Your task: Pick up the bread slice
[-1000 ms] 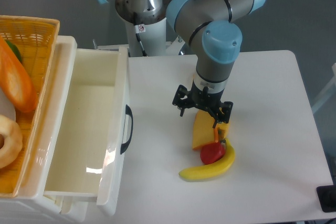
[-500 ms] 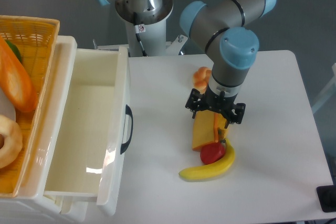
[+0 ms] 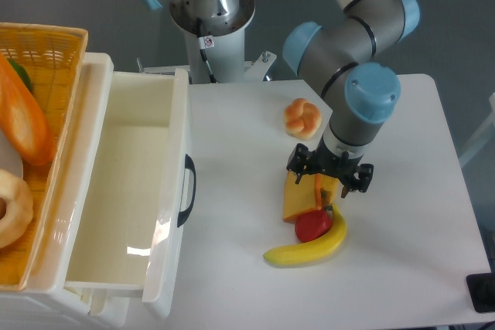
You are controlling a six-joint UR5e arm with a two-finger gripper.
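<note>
White table [image 3: 402, 214], arm low over toy food.
Gripper [image 3: 330, 178] above bread slice [image 3: 297, 199]; finger spacing unclear.

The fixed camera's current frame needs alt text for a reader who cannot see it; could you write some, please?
A UR5e arm's gripper hangs just over the upper end of a flat yellow-orange bread slice on a white table. Beside the slice lie a red toy fruit and a banana, with a small knotted bun farther back. At left an open white drawer stands empty.
</note>
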